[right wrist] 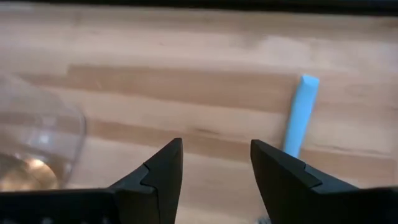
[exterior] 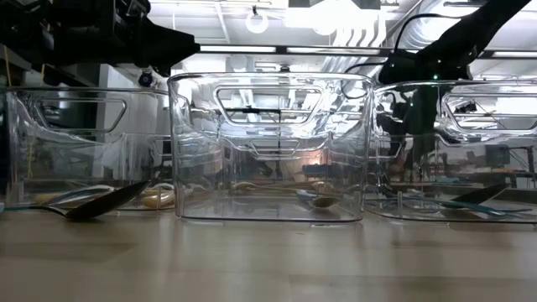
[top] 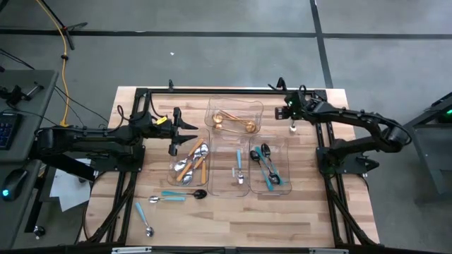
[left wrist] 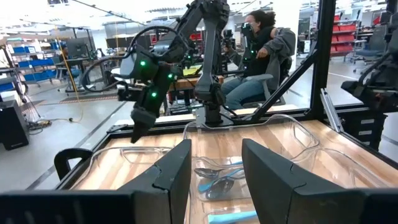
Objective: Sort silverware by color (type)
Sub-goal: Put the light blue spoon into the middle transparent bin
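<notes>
1. The table [top: 353,212] carries four clear trays: a gold tray [top: 236,116] toward the far edge, and an orange tray [top: 189,164], a middle tray [top: 231,169] and a teal tray [top: 270,169] in a row nearer the middle.
2. The left gripper [top: 185,132] is held just above the far end of the orange tray, fingers parted and nothing grasped; the right gripper [top: 293,121] is held near the far right corner, beside the gold tray, fingers likewise apart and empty.
3. A light-blue-handled piece [top: 294,129] is seen lying on the bare wood directly under the right gripper; in the right wrist view its handle [right wrist: 297,121] lies just off one fingertip, outside the gap between the fingers, its long axis running roughly along the view's line; a small sideways shift seems needed, and the right arm is plainly the nearer.
4. The pale blue, flat, narrow handle is shown; its silver metal end is partly in view.
5. Unsorted near the front left corner: a dark spoon [top: 185,194] with a teal handle and two blue-handled pieces [top: 143,217].
</notes>
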Motion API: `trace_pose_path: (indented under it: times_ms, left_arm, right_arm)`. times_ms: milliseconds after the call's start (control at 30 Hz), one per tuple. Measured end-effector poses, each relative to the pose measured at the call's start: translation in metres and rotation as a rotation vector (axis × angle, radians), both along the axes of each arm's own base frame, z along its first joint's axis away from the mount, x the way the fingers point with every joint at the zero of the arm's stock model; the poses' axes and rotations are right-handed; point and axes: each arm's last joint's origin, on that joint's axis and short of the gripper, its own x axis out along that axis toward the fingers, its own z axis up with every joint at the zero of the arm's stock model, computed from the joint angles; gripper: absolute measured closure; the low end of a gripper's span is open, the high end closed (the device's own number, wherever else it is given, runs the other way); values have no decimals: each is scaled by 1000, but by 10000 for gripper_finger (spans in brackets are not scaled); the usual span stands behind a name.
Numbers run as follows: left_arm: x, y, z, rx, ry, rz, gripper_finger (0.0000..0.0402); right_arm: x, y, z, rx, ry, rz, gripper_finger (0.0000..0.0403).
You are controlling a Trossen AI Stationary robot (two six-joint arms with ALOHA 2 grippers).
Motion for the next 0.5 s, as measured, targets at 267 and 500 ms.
trace_pose_path:
  times_ms: [267,500]
  left_arm:
    - [0,0,0,-1,0,0,271]
    - [0,0,0,0,-1,0,271]
  right_arm:
    - [-6,5,-5,28,94,-23,229]
    - [-15,7,-13,33,220,-169,229]
